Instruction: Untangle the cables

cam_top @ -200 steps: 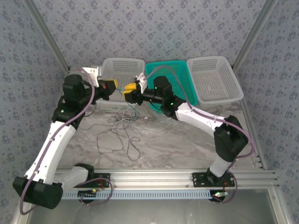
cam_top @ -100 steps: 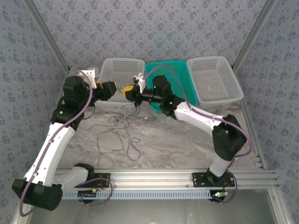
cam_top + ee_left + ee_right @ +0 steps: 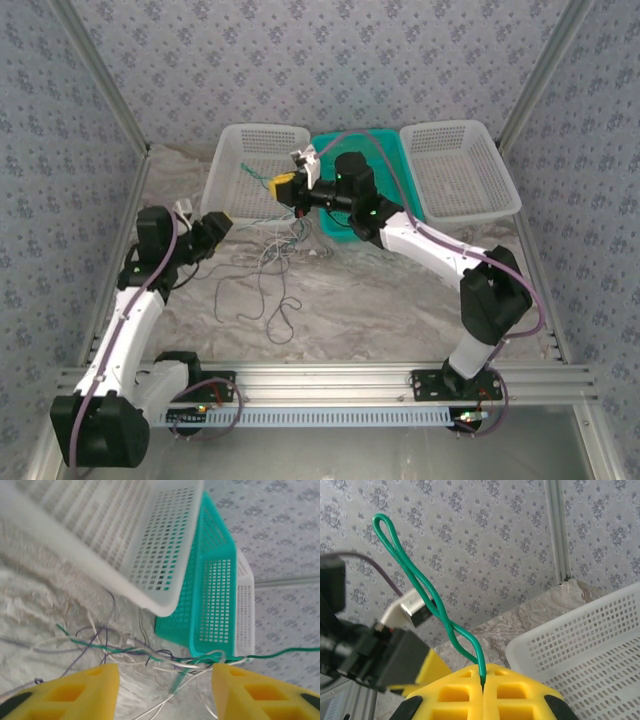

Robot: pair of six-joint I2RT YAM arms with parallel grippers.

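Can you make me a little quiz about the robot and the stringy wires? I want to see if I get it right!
1. True or false: the right gripper is pinched shut on a green cable.
2. Pick one: what colour is the middle basket? A) white B) teal C) red
3. Fill the gap: the left gripper has its yellow fingers standing ____ (open or shut).

Key: 1 true. 2 B. 3 open.
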